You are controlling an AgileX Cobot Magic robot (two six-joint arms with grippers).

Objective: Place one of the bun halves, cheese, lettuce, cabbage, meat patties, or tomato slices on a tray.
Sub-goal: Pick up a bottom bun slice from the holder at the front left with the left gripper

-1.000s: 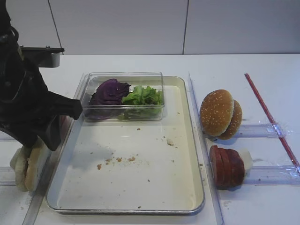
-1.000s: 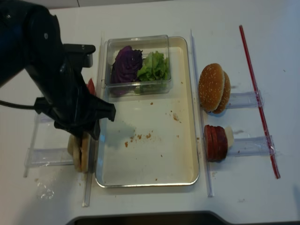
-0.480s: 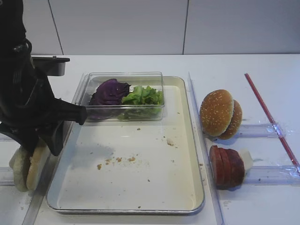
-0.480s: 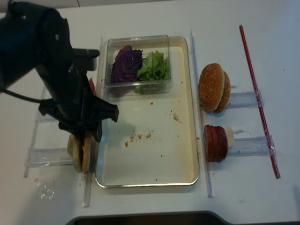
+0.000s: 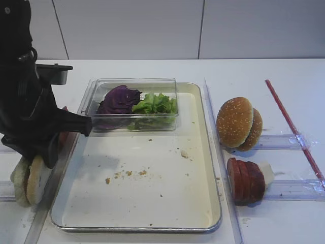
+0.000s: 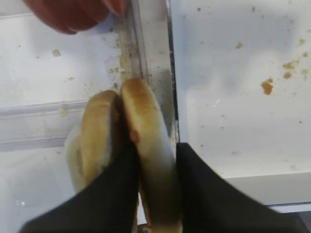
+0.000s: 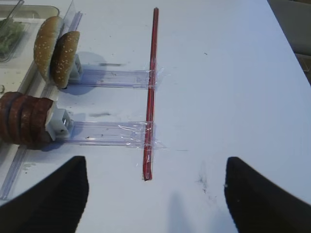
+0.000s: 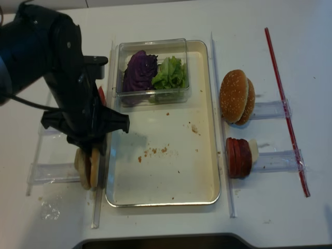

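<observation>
Two pale bun halves stand on edge left of the tray (image 5: 152, 198). My left gripper (image 6: 156, 160) is shut on the bun half (image 6: 148, 131) nearer the tray, one finger on each face; the other half (image 6: 95, 136) leans against it. From above, the arm covers the gripper over the bun halves (image 8: 91, 168). Cabbage (image 5: 119, 99) and lettuce (image 5: 155, 103) lie in a clear box. Meat patties (image 5: 246, 180) stand right of the tray. Tomato slices (image 6: 73, 9) show behind the buns. Cheese is out of view. My right gripper (image 7: 155, 194) is open over bare table.
The clear plastic box (image 5: 133, 84) sits on the tray's far end. A sesame-seeded bun (image 5: 238, 123) stands on a clear rail (image 5: 284, 141) at the right. A long red strip (image 5: 292, 127) is taped further right. Crumbs dot the tray.
The left gripper has sunk lower over the bun halves and its jaws have closed on the half nearer the tray. The right gripper view gives no earlier frame.
</observation>
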